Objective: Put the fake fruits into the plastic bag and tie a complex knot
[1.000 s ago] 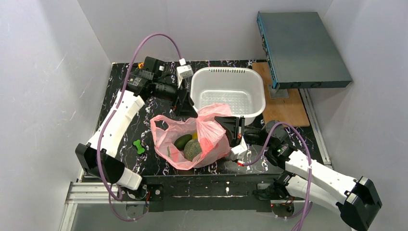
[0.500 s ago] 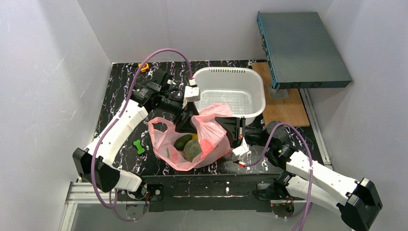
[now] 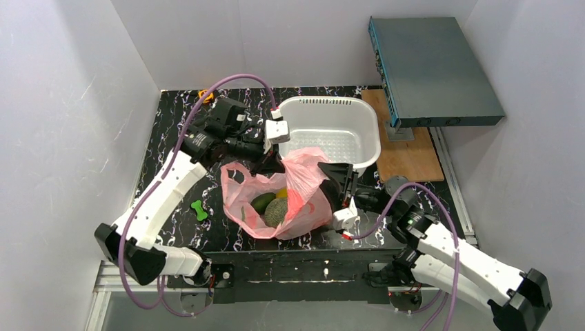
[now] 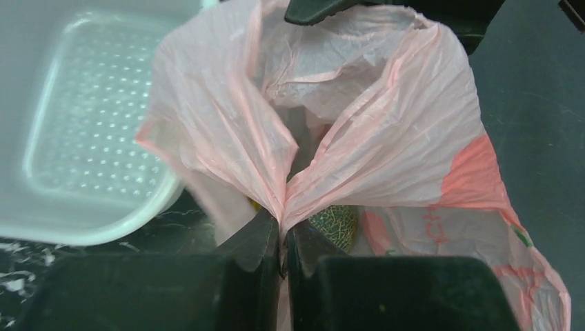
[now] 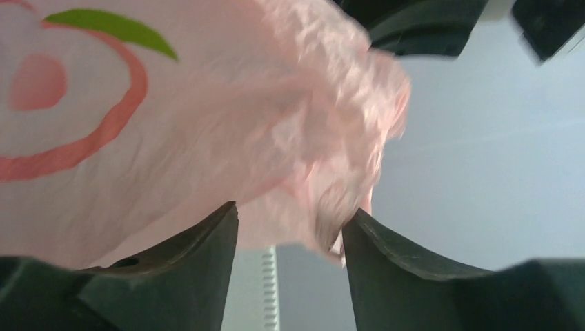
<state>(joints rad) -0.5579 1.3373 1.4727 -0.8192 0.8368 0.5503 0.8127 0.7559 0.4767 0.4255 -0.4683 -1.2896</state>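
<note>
**A:** What is hidden or hard to make out?

**B:** The right edge of the melon [image 3: 277, 213] is covered by the pink film of the plastic bag [image 3: 303, 207]. Much of the netted melon is seen through the open mouth. The avocado [image 3: 262, 202] is seen touching it on the left, and only a sliver of the yellow fruit [image 3: 281, 192] is shown behind the two. All three are inside the bag, which lies on the black marbled table [image 3: 165, 138] just in front of the white basket [image 3: 331, 114]. In the right wrist view the film is blurred and the bag is cut off by the frame. The fruits are not shown there at all.

**A:** How is the left gripper [image 4: 283, 234] set?

**B:** Its fingers are pressed together. A gathered fold of the bag's rim, on the basket side, is pinched between them, above the melon.

**A:** And the right gripper [image 5: 291, 215]?

**B:** Its jaws are held apart. A loose, crumpled edge of the bag hangs down between them, and nothing is clamped. The film seems to brush one finger. Whether the other finger is touched cannot be told through the blur.
</note>
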